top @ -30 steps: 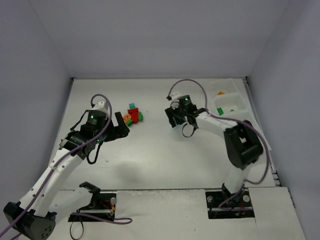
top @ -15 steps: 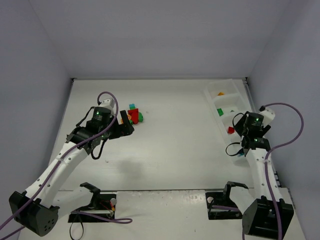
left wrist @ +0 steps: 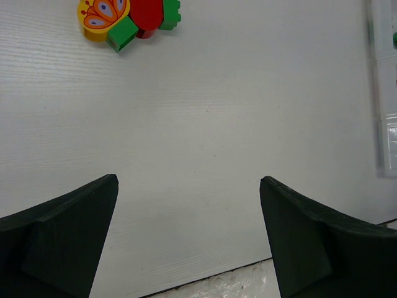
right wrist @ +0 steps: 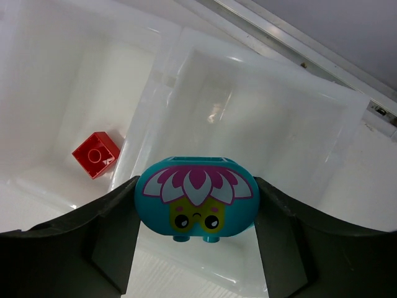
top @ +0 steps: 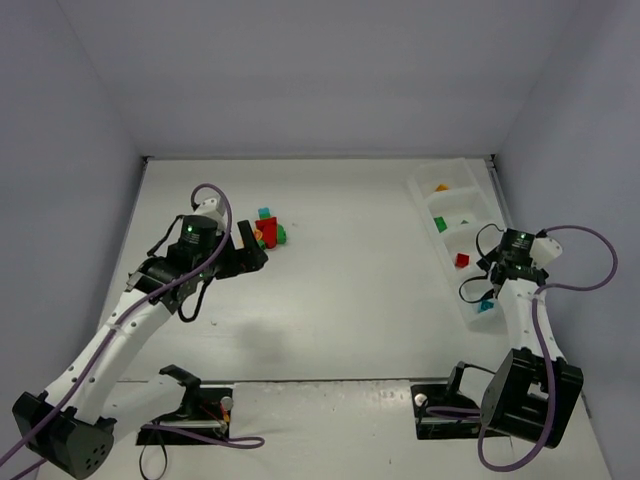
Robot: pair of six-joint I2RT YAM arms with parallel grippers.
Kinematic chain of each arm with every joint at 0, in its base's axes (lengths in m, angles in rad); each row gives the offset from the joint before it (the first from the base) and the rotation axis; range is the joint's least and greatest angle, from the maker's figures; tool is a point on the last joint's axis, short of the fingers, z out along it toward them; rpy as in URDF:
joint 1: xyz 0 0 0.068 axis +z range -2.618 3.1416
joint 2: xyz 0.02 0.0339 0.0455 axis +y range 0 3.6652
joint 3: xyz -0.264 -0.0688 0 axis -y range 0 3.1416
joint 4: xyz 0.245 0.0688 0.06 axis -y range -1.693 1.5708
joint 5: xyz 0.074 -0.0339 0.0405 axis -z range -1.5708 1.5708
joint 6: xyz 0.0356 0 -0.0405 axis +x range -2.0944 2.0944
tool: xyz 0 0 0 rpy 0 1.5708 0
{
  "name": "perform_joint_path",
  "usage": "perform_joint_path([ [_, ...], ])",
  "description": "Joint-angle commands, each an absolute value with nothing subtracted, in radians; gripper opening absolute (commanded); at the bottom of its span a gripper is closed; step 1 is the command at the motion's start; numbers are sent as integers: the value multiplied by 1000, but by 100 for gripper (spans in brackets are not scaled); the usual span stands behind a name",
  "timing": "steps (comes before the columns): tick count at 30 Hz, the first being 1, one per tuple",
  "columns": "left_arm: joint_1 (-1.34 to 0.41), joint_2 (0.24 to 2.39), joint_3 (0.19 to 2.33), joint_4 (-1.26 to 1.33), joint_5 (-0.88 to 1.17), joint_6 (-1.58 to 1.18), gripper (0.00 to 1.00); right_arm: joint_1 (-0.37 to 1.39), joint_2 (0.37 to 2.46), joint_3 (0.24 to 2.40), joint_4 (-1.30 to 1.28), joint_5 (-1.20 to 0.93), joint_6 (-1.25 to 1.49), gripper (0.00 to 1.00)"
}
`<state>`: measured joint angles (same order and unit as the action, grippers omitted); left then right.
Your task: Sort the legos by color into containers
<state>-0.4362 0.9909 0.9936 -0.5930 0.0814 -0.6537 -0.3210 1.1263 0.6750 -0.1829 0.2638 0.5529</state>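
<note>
the table [top: 340, 300] has the work split between two ends: the tray [top: 447, 168] of compartments runs along its right edge, and the pile of legos [top: 266, 232] lies well apart from it, at the far left of centre

the right gripper [right wrist: 195, 214] hangs over the near end of the tray, judged so because each color gets its own compartment and this one suits what it carries. its jaws are starting to open around the teal brick [right wrist: 195, 203], whose rounded ends touch both fingers and whose printed face is towards the wrist camera. below the brick is a compartment that shows no other piece, with a wall dividing it from the next one left in the wrist view, where the red brick [right wrist: 95, 154] lies. the drop looks ready as the jaws part

the left gripper [left wrist: 189, 239] waits just near of the pile, jaws spread wide and holding nothing. the pile sits beyond the fingertips and off to the left, not between them, so it probably must reach further to take the next piece
</note>
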Motion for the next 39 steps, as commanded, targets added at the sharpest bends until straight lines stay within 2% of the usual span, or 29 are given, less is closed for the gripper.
perform_joint_path([
  [1,-434,979,1022,-546,75,-635,90,-327,1120,718,-160,249,566,64],
  [5,-434,1000,1022,-537,75,-632,90,-301,1105,752,-158,210,534,78],
  [10,-434,1037,1040,-520,80,-623,90,-262,1071,755,-175,218,525,82],
  [13,-436,1061,1055,-514,78,-612,90,-206,1054,765,-154,203,488,82],
  [16,-433,1088,1072,-508,57,-595,90,-111,1063,810,-75,149,398,76],
  [23,-426,1172,1115,-508,26,-552,90,220,1260,957,44,-26,224,71],
  [29,-400,1268,1140,-479,-29,-546,89,350,1417,1049,72,-67,186,70],
  [33,-400,1373,1177,-434,-63,-529,88,370,1440,1032,90,-120,181,70],
  [39,-364,1587,1298,-402,-43,-329,72,393,1434,988,103,-187,172,70],
])
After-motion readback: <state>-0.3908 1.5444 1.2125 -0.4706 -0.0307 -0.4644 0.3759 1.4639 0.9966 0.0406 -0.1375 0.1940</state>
